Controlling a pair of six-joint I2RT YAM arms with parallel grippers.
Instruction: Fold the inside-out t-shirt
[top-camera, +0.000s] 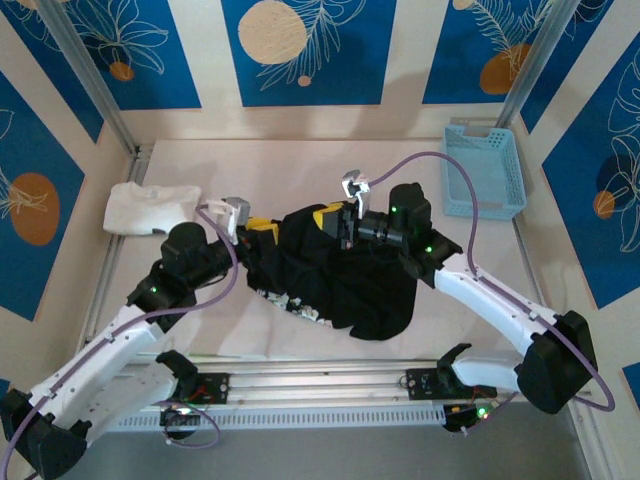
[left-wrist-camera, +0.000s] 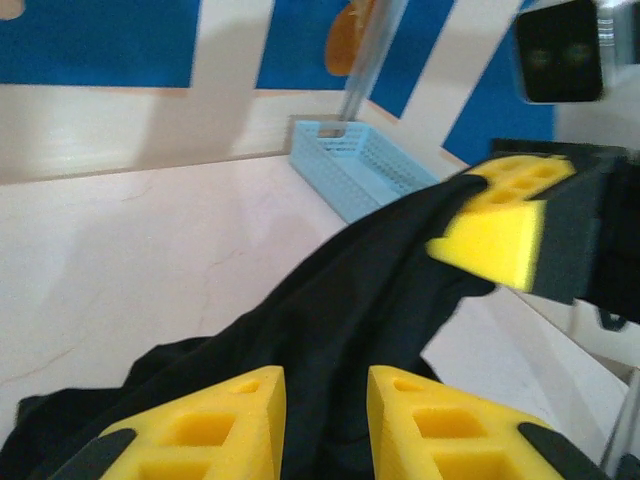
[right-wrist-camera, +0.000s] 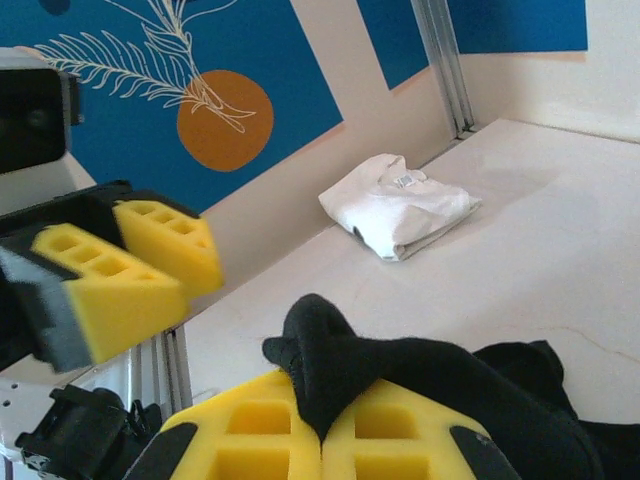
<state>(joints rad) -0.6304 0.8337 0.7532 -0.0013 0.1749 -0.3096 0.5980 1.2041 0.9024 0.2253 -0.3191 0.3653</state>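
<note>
Gripping the crumpled black cotton t-shirt (top-camera: 335, 275): left end effector (left-wrist-camera: 322, 400) part open, right end effector (right-wrist-camera: 320, 425) clamped on fabric, lifted above pale worktop (top-camera: 300, 170).

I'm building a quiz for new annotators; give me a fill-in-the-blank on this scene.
Only the right end effector grips the ___ t-shirt.
The folded white garment lies at the table's far ___ corner.
The empty basket is light ___.
The end effector pads are ___.

Missing: black; left; blue; yellow
</note>
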